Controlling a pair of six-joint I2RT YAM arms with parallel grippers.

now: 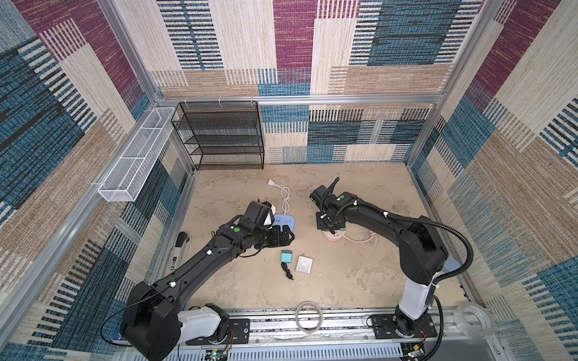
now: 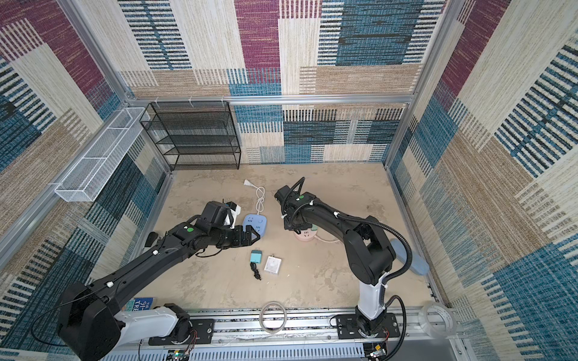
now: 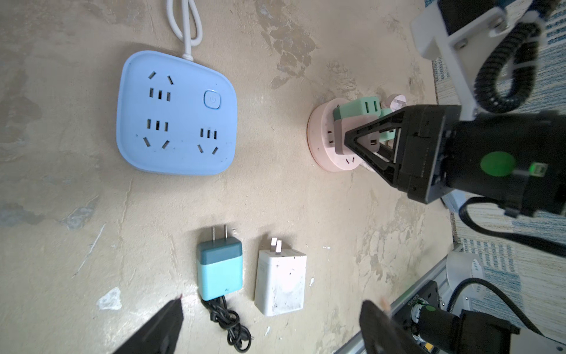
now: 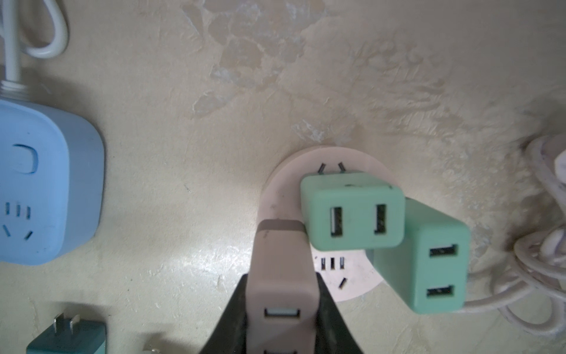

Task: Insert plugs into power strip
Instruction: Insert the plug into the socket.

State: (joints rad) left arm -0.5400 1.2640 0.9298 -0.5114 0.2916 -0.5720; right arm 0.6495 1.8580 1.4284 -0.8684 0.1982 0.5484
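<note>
Two mint plugs (image 4: 352, 211) at pink strip (image 4: 355, 285) — right pincer (image 4: 281, 282) clamps one pink plug (image 4: 281, 254); left pincer (image 3: 272, 302) splayed.

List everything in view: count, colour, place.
table: one, beige, beneath all.
blue strip: one, light blue, mid-table, sockets empty.
pink strip: one, pink, round, right of blue strip.
mint plugs: two, mint, on pink strip.
pink plug: one, pink, on pink strip, gripped.
teal plug: one, teal, black cord, lying near front.
white plug: one, white, beside teal plug.
white cord: one, white, behind blue strip.
rack: one, black, back wall.
basket: one, white, left wall.
tape rolls: two, beige and clear, along front edge.
left end effector: one, black, open, above table near blue strip.
right end effector: one, black, shut on pink plug.
</note>
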